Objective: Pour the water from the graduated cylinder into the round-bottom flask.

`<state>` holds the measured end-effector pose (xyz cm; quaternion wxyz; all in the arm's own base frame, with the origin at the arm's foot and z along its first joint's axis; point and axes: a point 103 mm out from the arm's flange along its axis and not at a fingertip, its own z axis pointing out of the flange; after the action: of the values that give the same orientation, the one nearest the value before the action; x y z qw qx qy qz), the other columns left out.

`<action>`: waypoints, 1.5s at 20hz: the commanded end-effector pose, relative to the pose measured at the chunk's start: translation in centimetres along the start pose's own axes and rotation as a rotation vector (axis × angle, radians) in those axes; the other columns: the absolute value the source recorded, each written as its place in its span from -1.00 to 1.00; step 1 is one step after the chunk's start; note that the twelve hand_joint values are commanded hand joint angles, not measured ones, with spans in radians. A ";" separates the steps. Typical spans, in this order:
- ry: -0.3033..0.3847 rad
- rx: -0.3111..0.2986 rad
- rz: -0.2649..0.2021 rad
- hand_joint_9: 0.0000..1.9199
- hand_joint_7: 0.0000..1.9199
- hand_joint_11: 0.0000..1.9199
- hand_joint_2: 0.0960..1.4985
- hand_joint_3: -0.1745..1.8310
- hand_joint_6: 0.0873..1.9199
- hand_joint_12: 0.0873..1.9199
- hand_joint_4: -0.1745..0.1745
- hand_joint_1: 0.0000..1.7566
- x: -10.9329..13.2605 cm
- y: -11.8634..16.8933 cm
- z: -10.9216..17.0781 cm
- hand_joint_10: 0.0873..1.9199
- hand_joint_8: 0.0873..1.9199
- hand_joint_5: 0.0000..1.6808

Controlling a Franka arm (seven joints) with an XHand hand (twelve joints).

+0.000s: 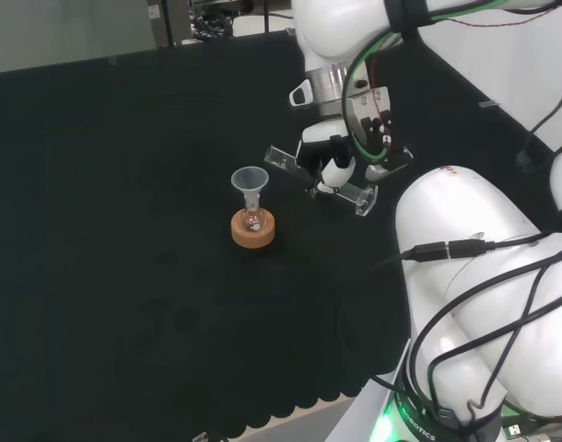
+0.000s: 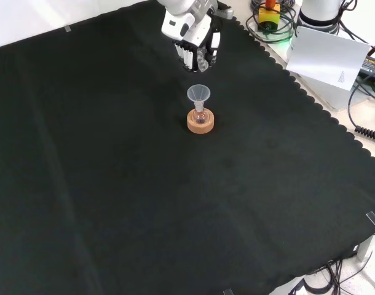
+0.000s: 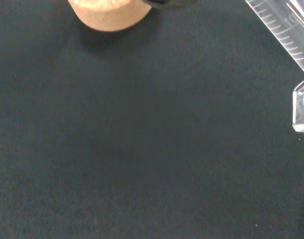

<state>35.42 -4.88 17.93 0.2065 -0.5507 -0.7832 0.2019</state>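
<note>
Above black cloth [image 1: 124,276], the hand [image 1: 334,170] curls round a tilted cylinder [image 1: 283,158] just beside the funnel-topped flask [image 1: 253,219].

a big black cloth [image 2: 114,184] covers the counter. its edge is cut in little round waves along the right side in the front view. past that edge the counter [image 2: 335,98] is pale. a white sheet of paper [image 2: 327,56] lies there, with black cables [image 2: 366,110] beside it. a yellow box with an orange knob [image 2: 268,13] sits near the top. in the head view, a grey wall [image 1: 60,32] stands behind the cloth. small clear tape bits [image 2: 373,219] hold the cloth corners down.
</note>
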 end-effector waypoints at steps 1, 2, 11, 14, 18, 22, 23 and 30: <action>-0.041 0.094 0.045 0.46 0.04 0.20 0.45 -0.83 0.01 -0.21 -1.00 0.44 -0.4 0.1 0.0 -0.96 0.00 0.14; -0.043 0.106 0.044 0.46 0.04 0.20 0.45 -0.83 0.01 -0.21 -1.00 0.44 -0.4 0.1 0.0 -0.96 0.00 0.14; -0.065 0.179 0.064 0.47 0.04 0.20 0.45 -0.83 0.01 -0.21 -1.00 0.44 -0.4 0.5 -0.9 -0.97 0.00 0.14; -0.069 0.202 0.070 0.47 0.04 0.20 0.45 -0.83 0.01 -0.21 -1.00 0.44 -0.6 0.7 -1.1 -0.97 0.00 0.14; -0.078 0.224 0.073 0.47 0.04 0.20 0.45 -0.83 0.01 -0.21 -1.00 0.44 -0.6 1.0 -1.5 -0.97 0.00 0.15; -0.091 0.250 0.083 0.47 0.04 0.20 0.45 -0.83 0.01 -0.21 -1.00 0.44 -0.2 1.1 -2.0 -0.97 0.00 0.15; -0.093 0.256 0.083 0.47 0.04 0.20 0.45 -0.83 0.01 -0.21 -1.00 0.44 -0.1 1.1 -2.1 -0.97 0.00 0.15; -0.125 0.294 0.096 0.47 0.04 0.20 0.45 -0.83 0.01 -0.21 -1.00 0.44 0.1 1.2 -2.6 -0.98 0.00 0.15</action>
<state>37.72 -4.14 19.27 0.2262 -0.5371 -0.7367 0.3429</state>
